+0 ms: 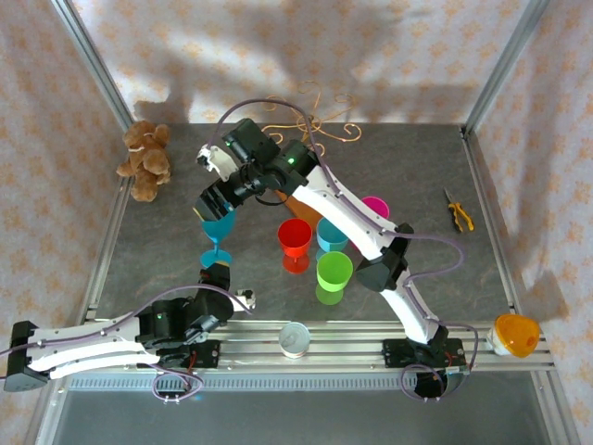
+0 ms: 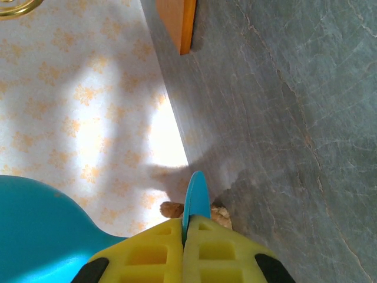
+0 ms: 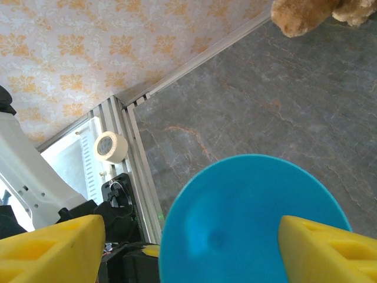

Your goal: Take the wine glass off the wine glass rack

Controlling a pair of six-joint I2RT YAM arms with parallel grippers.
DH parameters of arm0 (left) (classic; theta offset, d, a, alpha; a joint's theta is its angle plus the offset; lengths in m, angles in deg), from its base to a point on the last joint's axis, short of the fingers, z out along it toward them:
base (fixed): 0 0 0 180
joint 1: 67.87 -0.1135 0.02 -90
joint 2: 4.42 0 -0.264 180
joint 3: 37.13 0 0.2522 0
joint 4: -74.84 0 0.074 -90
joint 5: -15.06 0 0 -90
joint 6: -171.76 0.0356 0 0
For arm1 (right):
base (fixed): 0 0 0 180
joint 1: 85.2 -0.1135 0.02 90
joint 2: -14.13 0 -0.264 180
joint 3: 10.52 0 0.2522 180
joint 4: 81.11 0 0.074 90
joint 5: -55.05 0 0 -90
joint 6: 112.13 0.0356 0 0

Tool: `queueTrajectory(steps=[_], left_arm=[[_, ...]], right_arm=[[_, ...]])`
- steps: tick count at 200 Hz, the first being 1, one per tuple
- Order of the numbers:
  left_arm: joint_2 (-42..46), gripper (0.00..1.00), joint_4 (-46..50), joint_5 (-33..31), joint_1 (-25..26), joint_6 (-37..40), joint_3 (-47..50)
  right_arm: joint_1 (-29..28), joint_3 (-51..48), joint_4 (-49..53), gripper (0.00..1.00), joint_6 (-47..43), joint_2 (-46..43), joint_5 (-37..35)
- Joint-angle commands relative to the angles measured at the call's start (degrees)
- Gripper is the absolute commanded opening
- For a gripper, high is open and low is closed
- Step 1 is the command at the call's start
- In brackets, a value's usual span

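- Step: the wine glass (image 1: 219, 230) looked already off the wine glass rack (image 1: 306, 122). It was held out over the table (image 1: 417, 167), to the L of the rack, between both arms. Judged to be a hand-over / release stage.
- Left gripper (image 1: 217, 274): fingers together, clamped on the glass's thin blue foot edge.
- Right gripper (image 1: 215, 202): at the bowl end, fingers apart w/ the bowl between them. There was a bare gap on one side and the other pad sat at the bowl's edge; contact there couldn't be told.
- Next move, prob.: right gripper closes on the bowl, then left gripper opens, handing the glass to the right arm. A pinch on a thin foot is a long lever, so go slow & level.
- Left wrist view gave detail the top view lacked: pads (image 2: 159, 247) shut tight on the foot, and a corner of the rack's wooden base (image 2: 179, 23) well apart from the glass.
- Right wrist view gave the finger gap, w/ the tape roll (image 3: 110, 146) & teddy bear (image 3: 312, 15) beyond.
- Top view gave the layout: rack at the back, glass to its L.
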Motion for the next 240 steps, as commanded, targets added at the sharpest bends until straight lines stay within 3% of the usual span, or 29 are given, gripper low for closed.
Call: queueTrajectory(steps=[1,205,240], left_arm=[[-0.6,0.0,-2.0,-2.1,0.9,1.2,0.1],[-1.1,0.0,-2.5,-2.4,1.1,1.2,0.7],[-1.0,0.0,-2.5,-2.6,1.1,1.3,0.7]], right_arm=[[-0.2,2.4,1.1,0.76,-2.9,0.2,1.6],[-0.7,2.4,13.5,0.49,-9.7,3.5,8.5],[-0.9,2.4,13.9,0.36,-9.7,3.2,10.0]])
